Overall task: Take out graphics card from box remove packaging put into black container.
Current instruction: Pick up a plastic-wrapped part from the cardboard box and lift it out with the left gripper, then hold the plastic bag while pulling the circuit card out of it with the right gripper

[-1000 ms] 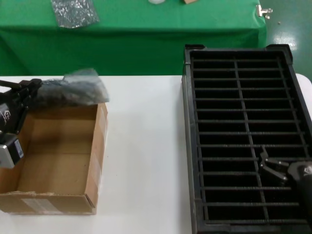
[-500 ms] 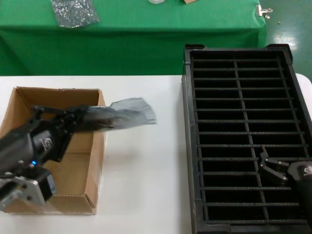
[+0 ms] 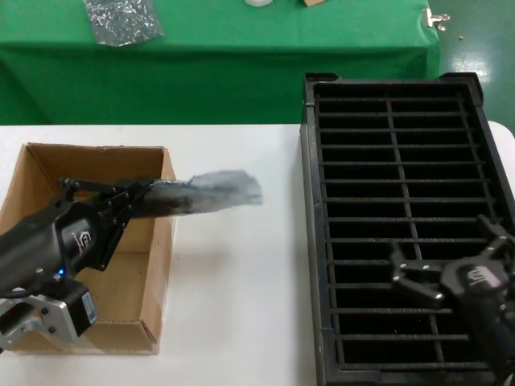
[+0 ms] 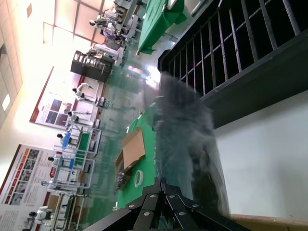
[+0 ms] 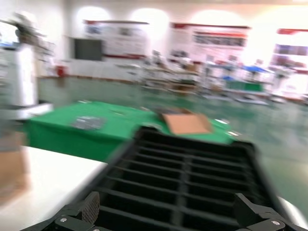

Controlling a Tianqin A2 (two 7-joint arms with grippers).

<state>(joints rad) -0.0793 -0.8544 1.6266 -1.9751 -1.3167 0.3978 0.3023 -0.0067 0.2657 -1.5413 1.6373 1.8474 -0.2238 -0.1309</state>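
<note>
Silver bag point(image 3: 205, 193) lifted over the cardboard box point(image 3: 153, 265).
Left gripper point(image 3: 138, 195) is clamped on the bag's end above the box's right wall; right gripper point(image 3: 447, 269) hovers, fingers apart, over the black tray point(image 3: 310, 241).

A small glittery bag point(image 3: 122, 20) lies on the green table point(image 3: 241, 56).

Two cardboard boxes point(image 3: 96, 241); one black slotted tray point(image 3: 402, 217); two plastic bags, one silver-grey point(image 3: 205, 193), one smaller glittery point(image 3: 121, 20); two grippers, left point(image 3: 133, 197) and right point(image 3: 447, 269).
</note>
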